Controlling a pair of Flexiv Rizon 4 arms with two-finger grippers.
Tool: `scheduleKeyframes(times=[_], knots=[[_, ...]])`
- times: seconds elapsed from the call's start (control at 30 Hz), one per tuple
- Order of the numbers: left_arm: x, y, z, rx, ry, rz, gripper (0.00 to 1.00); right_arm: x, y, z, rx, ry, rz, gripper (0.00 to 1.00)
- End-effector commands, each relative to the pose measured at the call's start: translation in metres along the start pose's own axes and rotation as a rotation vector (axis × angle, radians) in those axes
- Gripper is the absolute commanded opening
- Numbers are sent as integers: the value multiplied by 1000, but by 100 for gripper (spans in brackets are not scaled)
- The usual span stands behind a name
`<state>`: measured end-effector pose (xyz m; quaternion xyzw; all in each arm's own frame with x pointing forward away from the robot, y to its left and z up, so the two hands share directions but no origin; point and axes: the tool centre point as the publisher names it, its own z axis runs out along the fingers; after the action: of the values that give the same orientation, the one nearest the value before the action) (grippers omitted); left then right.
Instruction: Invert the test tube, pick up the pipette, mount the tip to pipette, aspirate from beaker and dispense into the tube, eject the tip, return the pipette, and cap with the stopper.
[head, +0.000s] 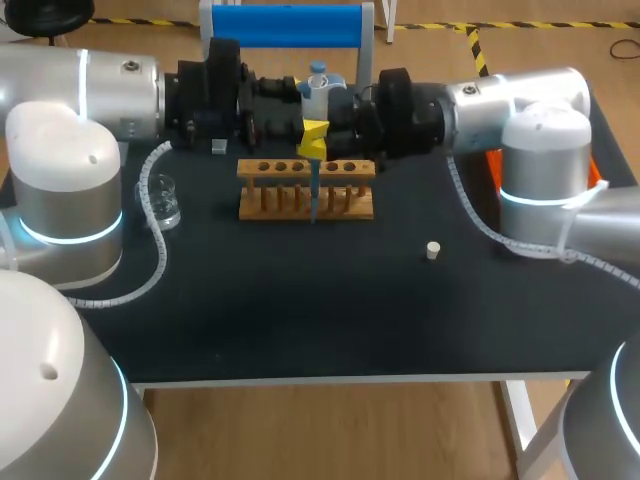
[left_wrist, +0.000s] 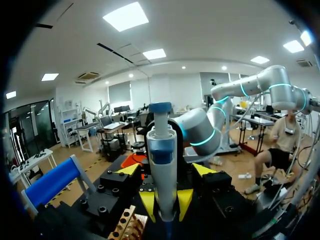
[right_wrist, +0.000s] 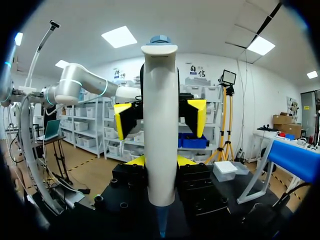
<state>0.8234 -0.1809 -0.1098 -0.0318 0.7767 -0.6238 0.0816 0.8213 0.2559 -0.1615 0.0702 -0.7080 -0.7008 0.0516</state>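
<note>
A grey-white pipette (head: 315, 95) with a blue tip (head: 314, 200) hangs upright over the wooden tube rack (head: 305, 188), its tip down at the rack's middle holes. My right gripper (right_wrist: 160, 161) is shut on the pipette's body (right_wrist: 160, 125). Facing it, my left gripper (left_wrist: 166, 171) stands open, its yellow fingers (left_wrist: 128, 170) wide on either side of the pipette (left_wrist: 161, 160) and clear of it. A small glass beaker (head: 165, 200) stands left of the rack. A white stopper (head: 433, 250) lies on the mat to the right. I cannot make out the test tube.
A blue-topped stand (head: 290, 25) rises behind the two grippers at the table's back edge. The rack (left_wrist: 125, 227) lies just below my left gripper. Both arms hang over the back half of the black mat (head: 300, 300).
</note>
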Motion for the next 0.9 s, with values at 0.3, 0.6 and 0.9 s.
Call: scheduleKeyframes(times=[0.3,0.6,0.9], knots=[[1,0,0,0,-1,0,100,4,4,-54,-19,5,-17,0],[1,0,0,0,-1,0,100,3,10,-82,-28,12,-36,0],[1,0,0,0,-1,0,100,3,10,-82,-28,12,-36,0]])
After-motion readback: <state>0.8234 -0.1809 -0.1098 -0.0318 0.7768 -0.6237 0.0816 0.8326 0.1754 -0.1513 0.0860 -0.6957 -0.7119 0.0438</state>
